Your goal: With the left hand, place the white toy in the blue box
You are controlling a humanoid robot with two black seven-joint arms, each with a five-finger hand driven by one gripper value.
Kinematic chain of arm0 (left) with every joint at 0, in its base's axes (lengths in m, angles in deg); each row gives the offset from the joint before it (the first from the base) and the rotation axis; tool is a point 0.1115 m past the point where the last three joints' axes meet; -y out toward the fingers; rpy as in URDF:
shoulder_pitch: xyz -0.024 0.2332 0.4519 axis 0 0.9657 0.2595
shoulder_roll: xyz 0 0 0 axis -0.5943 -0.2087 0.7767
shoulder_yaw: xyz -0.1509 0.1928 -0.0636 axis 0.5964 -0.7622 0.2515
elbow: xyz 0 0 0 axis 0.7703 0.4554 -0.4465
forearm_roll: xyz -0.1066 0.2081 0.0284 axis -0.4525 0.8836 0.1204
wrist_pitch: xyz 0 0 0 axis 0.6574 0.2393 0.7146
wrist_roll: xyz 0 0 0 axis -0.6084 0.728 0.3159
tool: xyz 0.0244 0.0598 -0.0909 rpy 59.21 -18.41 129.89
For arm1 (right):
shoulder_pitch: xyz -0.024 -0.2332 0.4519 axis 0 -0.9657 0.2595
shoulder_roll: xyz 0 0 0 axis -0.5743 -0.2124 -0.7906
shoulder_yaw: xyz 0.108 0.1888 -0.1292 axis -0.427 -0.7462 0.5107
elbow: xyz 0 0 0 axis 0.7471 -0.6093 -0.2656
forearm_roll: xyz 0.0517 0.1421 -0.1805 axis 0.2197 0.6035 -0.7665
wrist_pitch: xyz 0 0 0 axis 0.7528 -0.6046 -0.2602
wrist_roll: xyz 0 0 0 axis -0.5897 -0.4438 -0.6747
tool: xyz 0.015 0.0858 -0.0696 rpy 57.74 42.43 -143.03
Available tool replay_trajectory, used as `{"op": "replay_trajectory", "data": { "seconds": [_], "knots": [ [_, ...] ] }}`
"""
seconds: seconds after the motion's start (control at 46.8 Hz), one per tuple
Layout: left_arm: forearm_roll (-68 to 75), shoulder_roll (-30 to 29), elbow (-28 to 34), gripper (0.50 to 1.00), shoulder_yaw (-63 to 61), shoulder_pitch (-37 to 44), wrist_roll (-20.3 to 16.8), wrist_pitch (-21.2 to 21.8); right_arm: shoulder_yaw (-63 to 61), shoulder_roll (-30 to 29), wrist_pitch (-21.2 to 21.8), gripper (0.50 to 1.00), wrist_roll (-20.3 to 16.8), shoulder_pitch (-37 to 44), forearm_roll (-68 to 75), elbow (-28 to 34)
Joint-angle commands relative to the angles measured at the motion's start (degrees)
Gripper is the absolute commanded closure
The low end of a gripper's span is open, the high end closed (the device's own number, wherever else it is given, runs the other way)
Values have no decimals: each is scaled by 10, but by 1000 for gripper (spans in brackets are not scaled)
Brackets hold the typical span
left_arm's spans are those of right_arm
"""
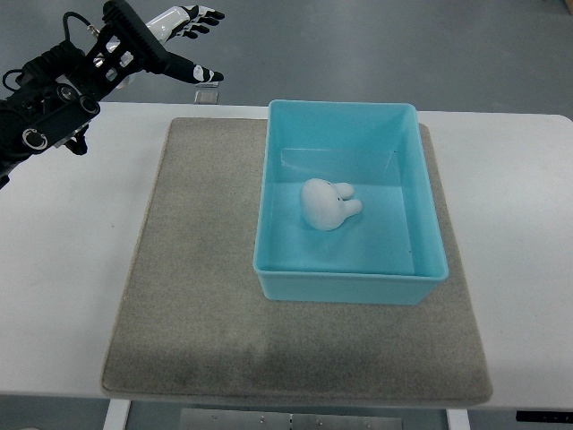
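Note:
A white toy [327, 203] with two stubby ears lies on the floor of the blue box [349, 285], near its middle. The box stands on a grey mat [197, 296] on the white table. My left hand [183, 43] is raised at the top left, beyond the table's far edge and well away from the box. Its fingers are spread and hold nothing. Its black arm comes in from the left edge. The right arm does not show.
The white table [72, 269] extends left and right of the mat. A small light square object [207, 95] sits at the table's far edge just under my left hand. Grey floor lies beyond the table.

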Motion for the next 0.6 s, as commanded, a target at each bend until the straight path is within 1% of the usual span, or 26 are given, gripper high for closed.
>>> {"op": "replay_trajectory", "data": {
  "seconds": [0.0, 0.299, 0.385, 0.513, 0.578],
  "knots": [
    [-41, 17, 21, 613, 2, 6, 0, 0, 0, 0, 0, 564, 0, 0, 0, 0],
    [-286, 23, 56, 613, 2, 7, 9, 1, 0, 0, 0, 564, 0, 0, 0, 0],
    [-348, 27, 63, 613, 2, 8, 10, 9, 0, 0, 0, 564, 0, 0, 0, 0],
    [-425, 34, 73, 613, 2, 10, 10, 19, 0, 0, 0, 564, 0, 0, 0, 0],
    [-449, 35, 77, 611, 2, 10, 10, 13, 0, 0, 0, 564, 0, 0, 0, 0]
  ]
}}
